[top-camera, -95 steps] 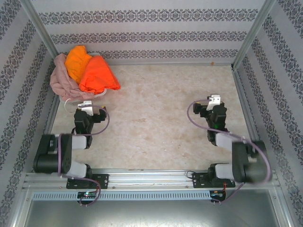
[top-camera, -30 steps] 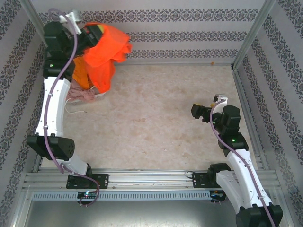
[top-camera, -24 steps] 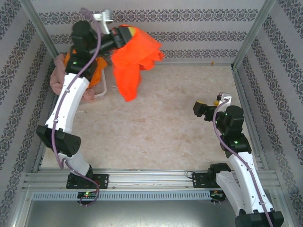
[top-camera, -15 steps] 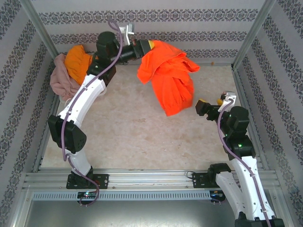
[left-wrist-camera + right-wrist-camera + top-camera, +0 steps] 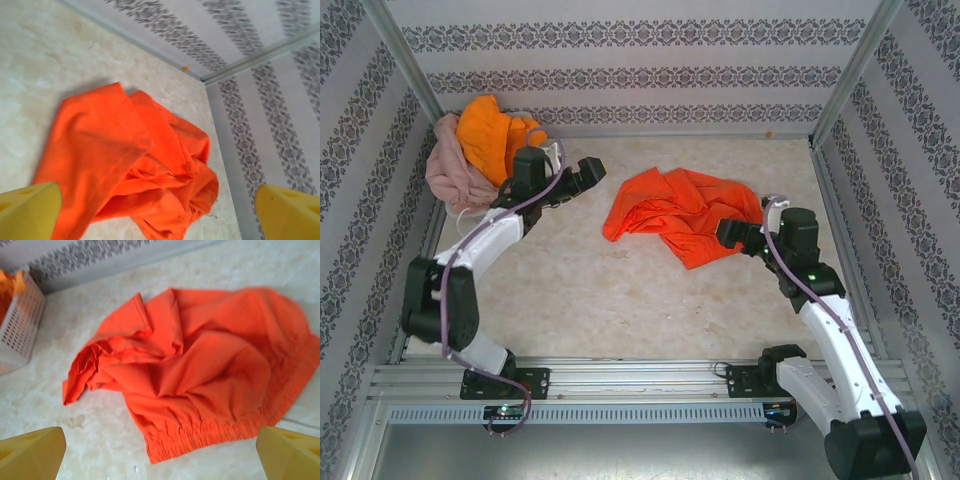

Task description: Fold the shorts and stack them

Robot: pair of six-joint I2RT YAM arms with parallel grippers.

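The bright red-orange shorts (image 5: pixel 678 213) lie crumpled on the table, right of centre. My left gripper (image 5: pixel 584 171) is open, just left of them and apart from the cloth. In the left wrist view the shorts (image 5: pixel 131 159) spread beyond the wide-apart yellow fingertips (image 5: pixel 27 210). My right gripper (image 5: pixel 729 232) is open at the shorts' right edge. In the right wrist view the gathered waistband (image 5: pixel 212 436) lies just ahead of that open gripper (image 5: pixel 160 456). The dusty pink shorts (image 5: pixel 444 172) and the yellow-orange shorts (image 5: pixel 490 133) sit heaped at the back left.
A white mesh basket (image 5: pixel 17 325) holds the heap in the back left corner. Patterned walls (image 5: pixel 640 75) and metal posts (image 5: pixel 850 75) close in the table on three sides. Bare tabletop (image 5: pixel 620 290) lies in front of the red-orange shorts.
My left gripper swung the red-orange shorts rightward through the air, opened and let them drop onto the table, then drew back left. My right gripper moved in to their right edge.
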